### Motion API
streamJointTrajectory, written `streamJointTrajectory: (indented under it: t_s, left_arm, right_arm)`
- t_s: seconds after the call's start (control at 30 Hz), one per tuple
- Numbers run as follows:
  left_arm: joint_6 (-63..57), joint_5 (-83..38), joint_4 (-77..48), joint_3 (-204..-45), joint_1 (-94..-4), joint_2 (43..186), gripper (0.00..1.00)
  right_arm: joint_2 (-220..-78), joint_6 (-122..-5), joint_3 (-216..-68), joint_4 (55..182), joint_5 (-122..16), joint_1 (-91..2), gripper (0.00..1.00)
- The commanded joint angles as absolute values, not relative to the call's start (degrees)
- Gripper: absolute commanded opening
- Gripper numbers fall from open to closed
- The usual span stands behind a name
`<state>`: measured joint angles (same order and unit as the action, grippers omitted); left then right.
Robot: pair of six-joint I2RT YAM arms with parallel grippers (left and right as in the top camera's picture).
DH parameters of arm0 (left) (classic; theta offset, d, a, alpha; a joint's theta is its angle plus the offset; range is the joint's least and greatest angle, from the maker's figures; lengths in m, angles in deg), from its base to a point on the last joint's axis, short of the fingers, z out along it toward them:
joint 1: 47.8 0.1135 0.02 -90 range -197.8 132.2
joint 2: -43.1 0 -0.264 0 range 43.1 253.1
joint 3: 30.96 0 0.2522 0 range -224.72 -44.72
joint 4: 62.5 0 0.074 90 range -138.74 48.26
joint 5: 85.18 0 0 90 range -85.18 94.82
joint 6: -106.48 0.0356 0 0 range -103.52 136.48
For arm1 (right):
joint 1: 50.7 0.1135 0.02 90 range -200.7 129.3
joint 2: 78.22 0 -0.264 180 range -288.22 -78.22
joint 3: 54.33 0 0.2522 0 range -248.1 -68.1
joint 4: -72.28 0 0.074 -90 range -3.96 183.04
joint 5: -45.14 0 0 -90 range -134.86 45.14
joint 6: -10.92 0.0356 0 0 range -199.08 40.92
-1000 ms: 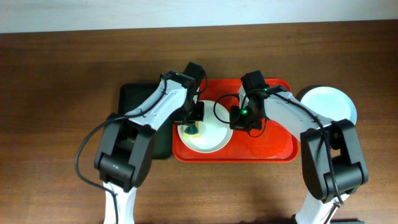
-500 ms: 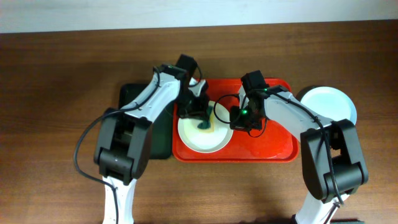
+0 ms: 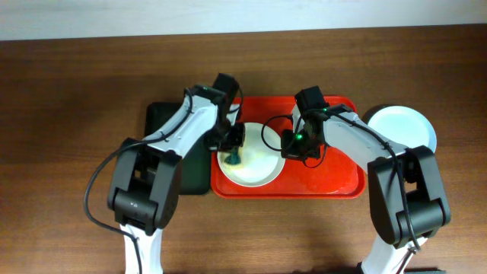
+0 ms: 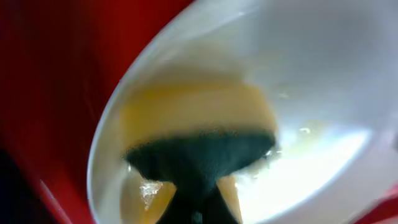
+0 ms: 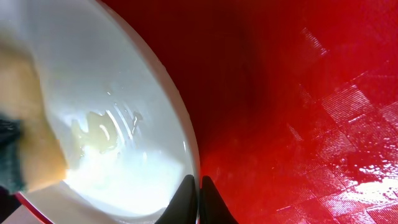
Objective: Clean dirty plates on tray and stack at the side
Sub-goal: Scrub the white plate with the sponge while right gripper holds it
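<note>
A white plate [image 3: 255, 164] lies on the red tray [image 3: 335, 179]. My left gripper [image 3: 233, 152] is shut on a yellow sponge with a dark green side [image 4: 199, 134] and presses it on the plate's left part [image 4: 311, 62], where there is yellow smear and wet foam. My right gripper [image 3: 288, 149] is shut on the plate's right rim [image 5: 189, 149], its fingertips [image 5: 194, 198] pinching the edge over the tray [image 5: 298, 93]. Two pale plates [image 3: 402, 125] sit stacked on the table right of the tray.
A smaller dark green-black tray [image 3: 167, 137] lies against the red tray's left side, under my left arm. The brown table [image 3: 68, 114] runs to a pale wall at the back. The red tray surface looks wet.
My left gripper with the sponge swept right toward the plate's middle, then back to its left part. The right gripper and the plate stayed put.
</note>
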<state>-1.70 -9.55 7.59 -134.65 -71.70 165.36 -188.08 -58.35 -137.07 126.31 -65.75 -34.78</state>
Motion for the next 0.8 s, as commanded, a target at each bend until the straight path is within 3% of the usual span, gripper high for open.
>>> streamJointTrajectory:
  t_s: [0.0,0.1,0.23,0.3,0.47,0.77]
  left_arm:
    - [-4.93,-6.4,5.25,-131.09,-71.72,167.74,0.0]
    - [-4.45,-10.56,5.21,-130.72,-72.18,168.92,0.0]
    - [2.11,-27.21,1.65,-130.96,-72.22,169.12,0.0]
    - [2.28,-30.01,1.52,-132.29,-71.42,169.09,0.0]
    - [4.84,-29.29,9.69,-141.34,-68.84,168.33,0.0]
    - [3.9,-11.91,15.86,-148.29,-68.05,165.97,0.0]
  right_arm:
    - [-187.34,-58.63,-136.5,126.25,-65.22,-34.1,0.04]
    - [-187.34,-58.63,-136.5,126.23,-65.22,-34.1,0.04]
    - [-187.34,-58.63,-136.5,126.25,-65.22,-34.1,0.04]
    - [-187.34,-58.63,-136.5,126.25,-65.22,-34.1,0.04]
    - [-187.34,-58.66,-136.5,126.25,-65.2,-34.1,0.04]
    - [-187.34,-58.63,-136.5,126.03,-65.2,-34.1,0.04]
